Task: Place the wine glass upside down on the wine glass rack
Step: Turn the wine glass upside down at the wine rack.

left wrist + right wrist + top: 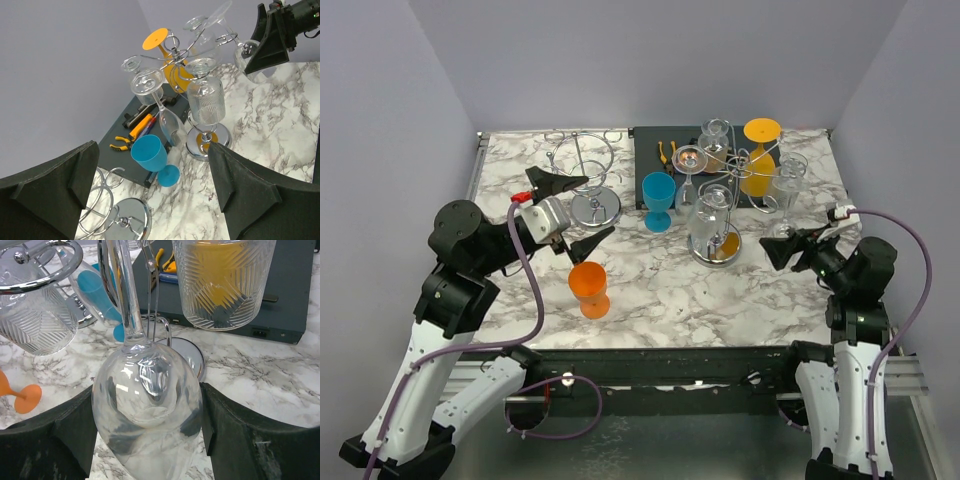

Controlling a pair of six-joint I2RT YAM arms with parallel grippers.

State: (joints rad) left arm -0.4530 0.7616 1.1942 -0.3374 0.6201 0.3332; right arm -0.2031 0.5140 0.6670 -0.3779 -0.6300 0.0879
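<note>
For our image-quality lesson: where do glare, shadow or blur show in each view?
Top external: even light on the marble table, no hard shadows. Left wrist: bright highlights on the ribbed glass. Right wrist: white glare on the clear wine glass.

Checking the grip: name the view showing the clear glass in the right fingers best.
Right wrist: the clear glass sits large between both fingers. Left wrist shows it small; top view, barely.

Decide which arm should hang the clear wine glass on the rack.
Right: the right pincer grips the inverted clear wine glass at the loaded rack; the left pincer hangs open, empty, farther off.
</note>
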